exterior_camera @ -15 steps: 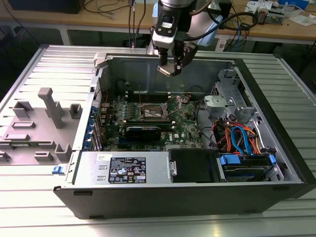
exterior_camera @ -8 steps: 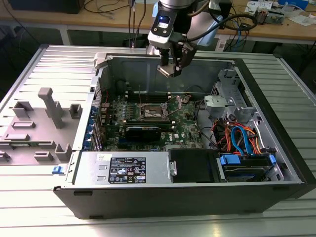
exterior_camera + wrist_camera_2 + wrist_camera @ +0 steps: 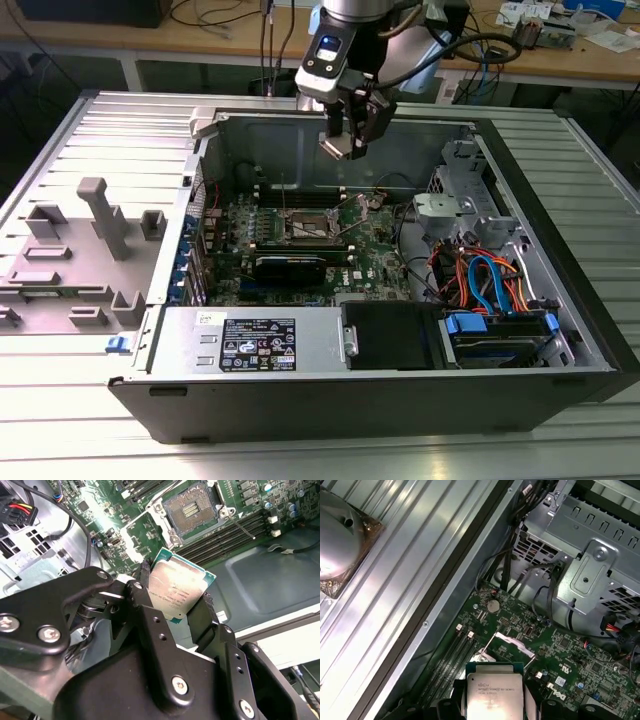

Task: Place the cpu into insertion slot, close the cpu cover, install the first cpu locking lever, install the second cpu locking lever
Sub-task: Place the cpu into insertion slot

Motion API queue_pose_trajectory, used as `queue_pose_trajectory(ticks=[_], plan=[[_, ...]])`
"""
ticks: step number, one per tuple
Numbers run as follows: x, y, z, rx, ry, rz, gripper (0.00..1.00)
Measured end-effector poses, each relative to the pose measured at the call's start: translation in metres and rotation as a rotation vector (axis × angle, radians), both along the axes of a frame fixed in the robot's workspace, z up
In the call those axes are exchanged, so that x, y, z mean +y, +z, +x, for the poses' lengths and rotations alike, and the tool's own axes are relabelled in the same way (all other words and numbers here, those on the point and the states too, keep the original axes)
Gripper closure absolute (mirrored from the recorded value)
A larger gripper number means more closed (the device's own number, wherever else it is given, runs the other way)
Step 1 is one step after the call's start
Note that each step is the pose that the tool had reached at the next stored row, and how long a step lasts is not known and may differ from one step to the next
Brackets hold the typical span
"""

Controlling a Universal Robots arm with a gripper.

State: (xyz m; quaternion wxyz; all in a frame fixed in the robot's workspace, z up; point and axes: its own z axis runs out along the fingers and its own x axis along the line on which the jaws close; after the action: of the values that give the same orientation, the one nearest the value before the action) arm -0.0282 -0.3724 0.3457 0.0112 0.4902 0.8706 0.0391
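Note:
My gripper [image 3: 345,143] hangs above the open computer case, shut on the cpu [image 3: 337,148]. In both wrist views the cpu [image 3: 176,591] [image 3: 494,692] is a flat silver-topped square held by its edges between two black fingers [image 3: 145,577]. The insertion slot [image 3: 305,227] lies below on the green motherboard [image 3: 375,255], toward the exterior view's left of the gripper. Its dark, gold-tinted centre [image 3: 192,510] is uncovered inside a silver rim. A thin wire lever [image 3: 243,528] stands loose beside it. A silver frame [image 3: 509,641], possibly the cpu cover, stands raised ahead of the chip.
Long black memory slots [image 3: 235,532] flank the socket and a black graphics card [image 3: 290,268] lies in front of it. A metal drive cage [image 3: 455,205], coloured cables [image 3: 490,280] and the power supply [image 3: 250,345] crowd the case. A grey plastic fixture [image 3: 90,240] sits outside.

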Motion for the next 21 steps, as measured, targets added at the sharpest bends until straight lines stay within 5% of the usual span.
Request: queue_pose_trajectory(ticks=[5,21], plan=[[-0.0001,-0.0008,0.0001,0.0001,-0.024,-0.0001,0.46],[-0.0002,-0.0063,0.0,0.0005,-0.28,-0.0008,0.46]])
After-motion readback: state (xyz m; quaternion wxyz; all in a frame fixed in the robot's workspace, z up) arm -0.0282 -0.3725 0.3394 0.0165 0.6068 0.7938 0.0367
